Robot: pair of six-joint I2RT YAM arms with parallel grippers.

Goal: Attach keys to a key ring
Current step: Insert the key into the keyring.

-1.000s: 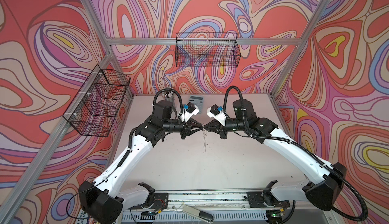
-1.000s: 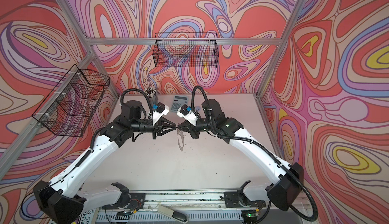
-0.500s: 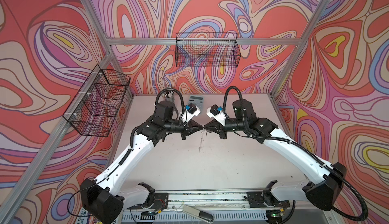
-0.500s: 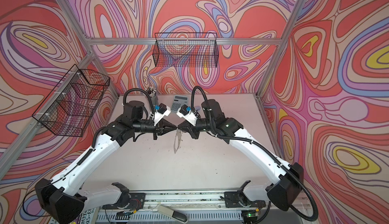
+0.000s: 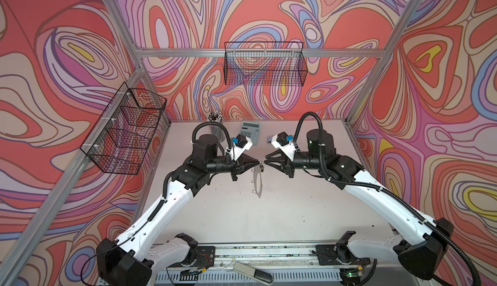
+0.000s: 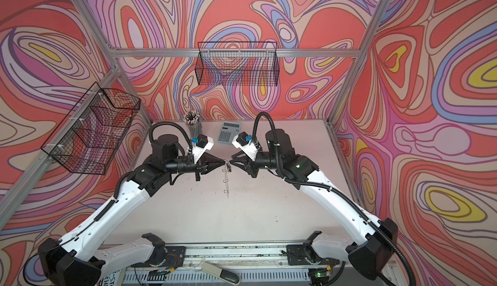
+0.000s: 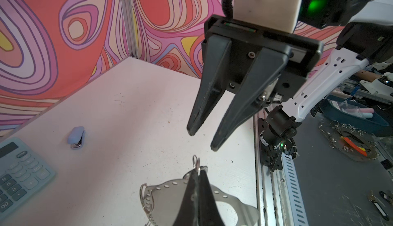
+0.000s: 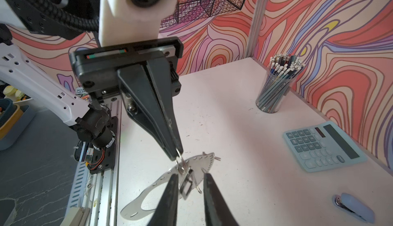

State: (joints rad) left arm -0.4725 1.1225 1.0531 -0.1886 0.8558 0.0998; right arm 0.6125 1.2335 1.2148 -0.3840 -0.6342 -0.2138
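We log 2 grippers | left gripper (image 8: 177, 155) pinched together on 1 wire loop (image 8: 180, 162) of the 1 key ring (image 8: 197, 161), hung above the counter (image 8: 234, 118) | 1 key (image 8: 186, 185) dangling from it | right gripper (image 8: 190, 175) parted, astride that key

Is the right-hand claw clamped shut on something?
No, in the left wrist view the right gripper shows its fingers apart with nothing between them.
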